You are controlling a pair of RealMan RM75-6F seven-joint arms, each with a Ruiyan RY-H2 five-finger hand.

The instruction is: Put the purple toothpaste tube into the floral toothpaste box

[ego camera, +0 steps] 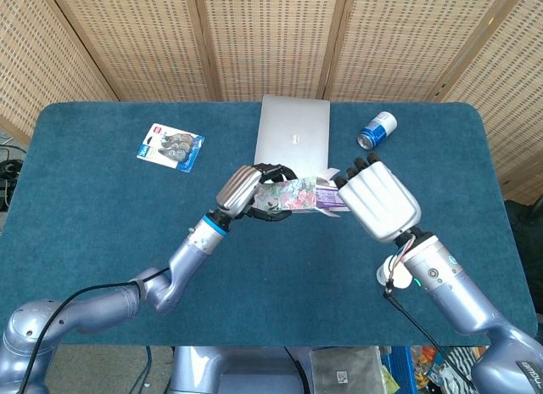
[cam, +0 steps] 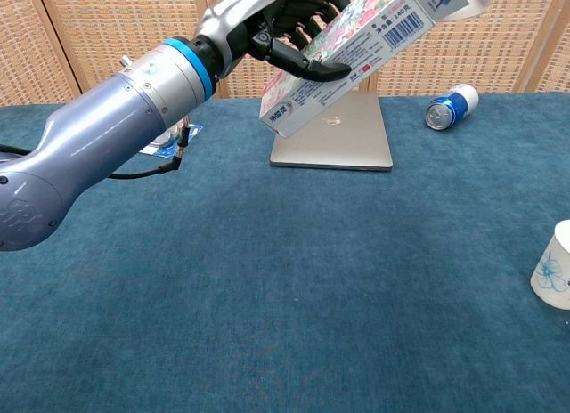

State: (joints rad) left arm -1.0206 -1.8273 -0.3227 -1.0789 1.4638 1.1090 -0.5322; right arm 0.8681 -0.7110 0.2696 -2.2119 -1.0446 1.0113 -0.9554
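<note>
My left hand (ego camera: 250, 188) (cam: 285, 26) grips the floral toothpaste box (ego camera: 288, 197) (cam: 356, 52) and holds it raised above the table, its open end tilted up and to the right. My right hand (ego camera: 377, 199) holds the purple toothpaste tube (ego camera: 329, 201) at that open end. Only a short piece of the tube shows between the box flaps and the hand. How far it reaches inside is hidden. The chest view shows the box's barcode side and no right hand.
A closed silver laptop (ego camera: 293, 143) (cam: 334, 141) lies behind the box. A blue can (ego camera: 377, 129) (cam: 450, 108) lies on its side at the back right. A white paper cup (ego camera: 392, 271) (cam: 554, 275) stands near my right arm. A blister pack (ego camera: 170, 147) lies back left.
</note>
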